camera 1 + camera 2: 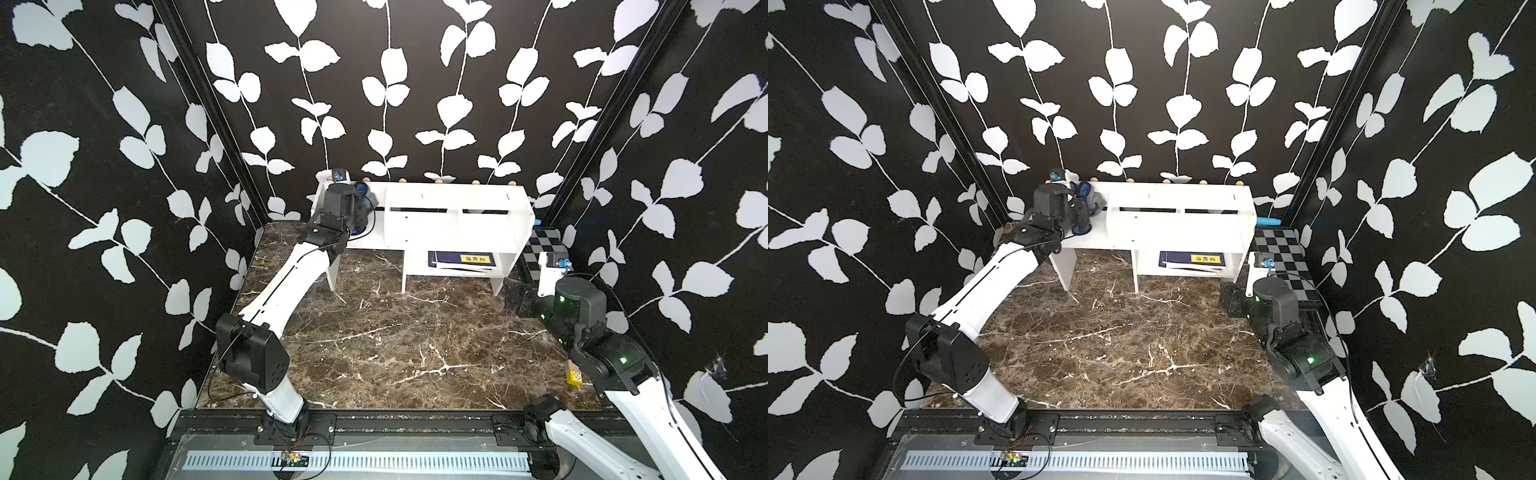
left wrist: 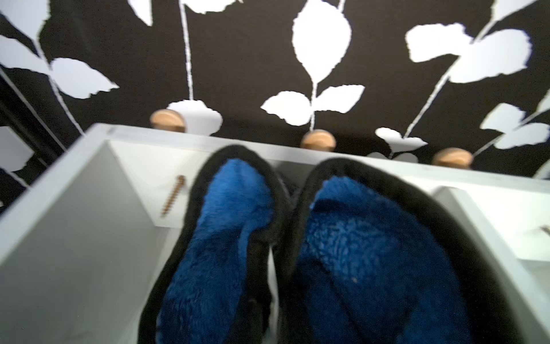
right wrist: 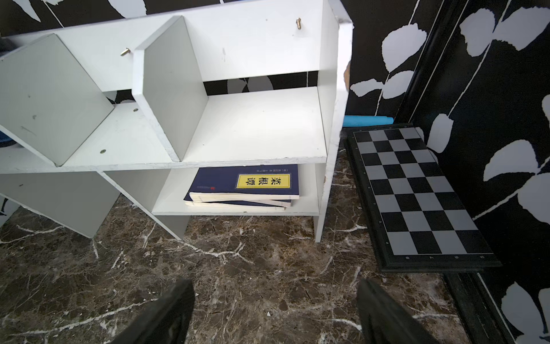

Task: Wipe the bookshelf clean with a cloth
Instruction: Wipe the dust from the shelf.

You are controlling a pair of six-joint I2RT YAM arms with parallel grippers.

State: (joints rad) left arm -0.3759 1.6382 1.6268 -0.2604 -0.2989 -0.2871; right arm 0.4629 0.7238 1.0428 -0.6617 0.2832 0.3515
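While the left gripper point(image 1: 1084, 210) carries the cloth point(image 2: 357, 238) (blue face out) above the bookshelf point(image 1: 449, 216), the right gripper point(image 3: 275, 290) gapes empty.

Bookshelf point(image 1: 457, 195): plain white, with tan wooden knobs point(image 2: 318, 140) along its 12 o'clock edge. Cloth point(image 2: 357, 253): bright blue fuzzy face, black edging; in a top view the cloth point(image 1: 1096, 199) also shows grey. Books point(image 3: 247, 183): navy covers, yellow label, black characters. Board point(image 3: 416, 193) at the bookshelf's 3 o'clock: black-and-grey checks, black frame. Counter point(image 1: 395, 340): dark brown marble, white veins. Walls point(image 1: 395, 83): black, white leaf-and-vine print. Roll point(image 3: 367, 120) at the board's 12 o'clock: light blue.
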